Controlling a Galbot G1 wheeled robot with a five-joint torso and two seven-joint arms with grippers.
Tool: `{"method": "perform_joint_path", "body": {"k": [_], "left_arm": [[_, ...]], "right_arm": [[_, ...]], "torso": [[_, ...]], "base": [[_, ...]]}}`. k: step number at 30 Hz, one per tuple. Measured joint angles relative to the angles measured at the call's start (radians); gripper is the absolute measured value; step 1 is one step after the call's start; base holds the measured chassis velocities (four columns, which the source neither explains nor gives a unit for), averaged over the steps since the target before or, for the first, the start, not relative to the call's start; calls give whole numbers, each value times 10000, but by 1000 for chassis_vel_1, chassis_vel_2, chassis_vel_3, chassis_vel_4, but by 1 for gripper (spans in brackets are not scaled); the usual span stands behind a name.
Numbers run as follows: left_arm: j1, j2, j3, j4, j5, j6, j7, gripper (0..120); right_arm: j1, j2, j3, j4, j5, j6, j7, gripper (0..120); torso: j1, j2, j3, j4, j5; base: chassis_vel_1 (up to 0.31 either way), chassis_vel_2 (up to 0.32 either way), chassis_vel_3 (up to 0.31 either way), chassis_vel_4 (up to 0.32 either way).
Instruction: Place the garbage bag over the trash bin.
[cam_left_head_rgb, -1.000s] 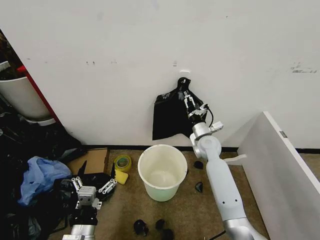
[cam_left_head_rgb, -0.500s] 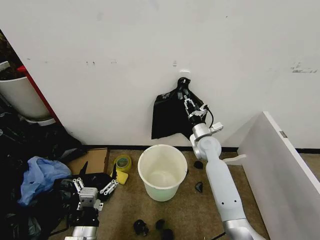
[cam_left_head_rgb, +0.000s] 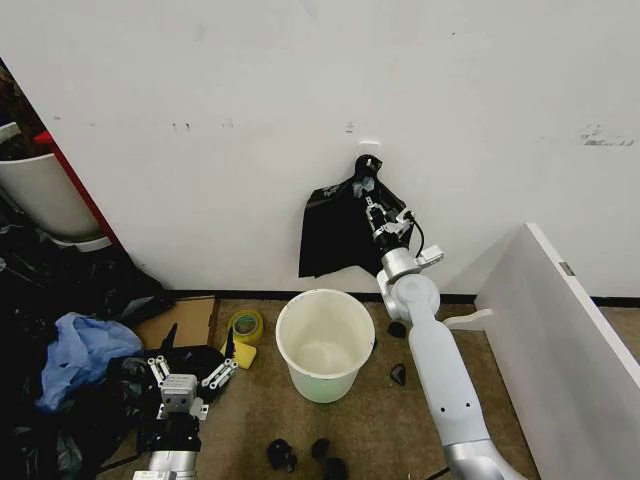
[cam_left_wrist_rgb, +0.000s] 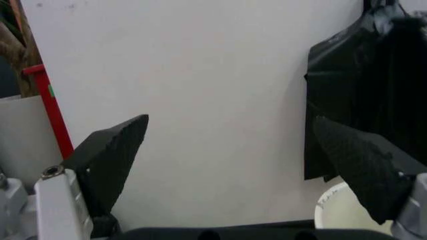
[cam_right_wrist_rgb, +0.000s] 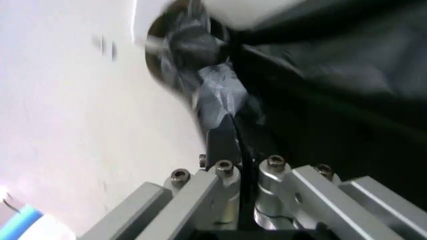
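Note:
The garbage bag (cam_left_head_rgb: 335, 240) is black plastic and hangs flat against the white wall from a hook, knotted at its top. My right gripper (cam_left_head_rgb: 372, 207) reaches up to it and is shut on the plastic just below the knot. The right wrist view shows the same grip, the right gripper (cam_right_wrist_rgb: 233, 132) pinching a fold of the garbage bag (cam_right_wrist_rgb: 333, 75). The trash bin (cam_left_head_rgb: 283, 335), a round white bucket, stands upright on the floor right below the bag. My left gripper (cam_left_head_rgb: 190, 366) hovers low at the bin's left, open and holding nothing. From the left wrist, that gripper (cam_left_wrist_rgb: 230, 130) faces the bag (cam_left_wrist_rgb: 373, 90) and the bin's rim (cam_left_wrist_rgb: 333, 200).
A white tub beside the wall's red edge stands at the far left above a heap of black bags (cam_left_head_rgb: 60, 285) and a blue plastic bag (cam_left_head_rgb: 75, 350). Cardboard (cam_left_head_rgb: 190, 318) and a yellow tape roll (cam_left_head_rgb: 245, 325) lie left of the bin. A white panel (cam_left_head_rgb: 560, 340) leans at the right.
The right gripper has shifted slightly down and left with the bag, whose lower edge has swung a little left. The left gripper has hardly moved.

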Motion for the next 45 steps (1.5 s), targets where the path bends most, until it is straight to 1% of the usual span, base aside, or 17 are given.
{"method": "perform_joint_path", "body": {"k": [5, 6, 7, 8, 10, 11, 12, 14, 15, 20, 21, 22, 24, 29, 30, 36, 45], "left_arm": [[-156, -20, 102, 242, 5, 3, -16, 98], [-193, -15, 128, 287, 8, 8, -17, 98], [-193, -15, 128, 287, 8, 8, -17, 98], [-239, -2, 159, 348, 15, 17, -17, 98], [-319, 40, 208, 432, 26, 33, -17, 98], [-351, 54, 225, 459, 30, 38, -17, 98], [-379, 59, 238, 479, 33, 41, -16, 98], [-430, 63, 252, 504, 36, 42, -16, 98], [-430, 63, 252, 504, 36, 42, -16, 98], [-448, 44, 254, 539, 46, 20, -17, 98], [-448, 51, 253, 539, 46, 6, -19, 98], [-448, 51, 253, 539, 46, 6, -19, 98], [-473, 93, 252, 553, 46, -2, -24, 98], [-593, 192, 262, 604, 27, -4, -32, 98], [-593, 192, 262, 604, 27, -4, -32, 98], [-684, 235, 319, 718, 20, -4, -42, 98], [-707, 294, 346, 765, 20, 15, -46, 98]], "right_arm": [[-2023, -860, -415, 1594, -1502, 334, -206, 0], [-2314, -993, -445, 1850, -1823, 408, -252, 0], [-2314, -993, -445, 1850, -1823, 408, -252, 0], [-2749, -1199, -506, 2212, -2437, 559, -355, 0], [-3531, -1639, -683, 2779, -3739, 923, -601, 0], [-3859, -1834, -755, 3013, -4232, 1067, -721, 0], [-4261, -2058, -843, 3275, -4793, 1253, -841, 0], [-4964, -2402, -970, 3760, -5756, 1593, -934, 0], [-4964, -2402, -970, 3760, -5756, 1593, -934, 0], [-6157, -2768, -1113, 4593, -7210, 2136, -964, 0], [-6453, -2884, -1145, 4714, -7704, 2322, -997, 0], [-6453, -2884, -1145, 4714, -7704, 2322, -997, 0], [-6892, -3092, -1164, 4821, -8501, 2644, -1082, 0], [-7827, -3443, -1284, 5101, -9565, 3178, -1159, 0], [-7827, -3443, -1284, 5101, -9565, 3178, -1159, 0], [-8655, -3479, -1420, 5216, -10663, 3683, -1164, 0], [-9078, -3504, -1512, 5157, -11252, 4069, -1186, 0]], "torso": [[0, 0, 0, -4, 3], [0, 0, -2, -4, 2], [0, 0, -2, -4, 2], [-1, 0, -1, -4, -2], [0, 0, -1, -3, 3], [0, 0, -1, -2, 3], [-1, 0, -1, -6, -3], [-1, 0, -1, -4, 3], [-1, 0, -1, -4, 3], [-1, 0, -1, -3, 0], [-1, 0, -1, -2, 1], [-1, 0, -1, -2, 1], [-1, 0, 0, -2, 1], [-1, 0, -1, -3, 0], [-1, 0, -1, -3, 0], [-1, 0, 0, -3, 0], [0, -2, 0, -3, 0]], "base": [[0, 0, 0, 0], [0, 0, 0, 0], [0, 0, 0, 0], [0, 0, 0, 0], [0, 0, 0, 0], [0, 0, 0, 0], [0, 0, 0, 0], [0, 0, 0, 0], [0, 0, 0, 0], [0, 0, 0, 0], [0, 0, 0, 0], [0, 0, 0, 0], [0, 0, 0, 0], [0, 0, 0, 0], [0, 0, 0, 0], [0, 0, 0, 0], [0, 0, 0, 0]]}}
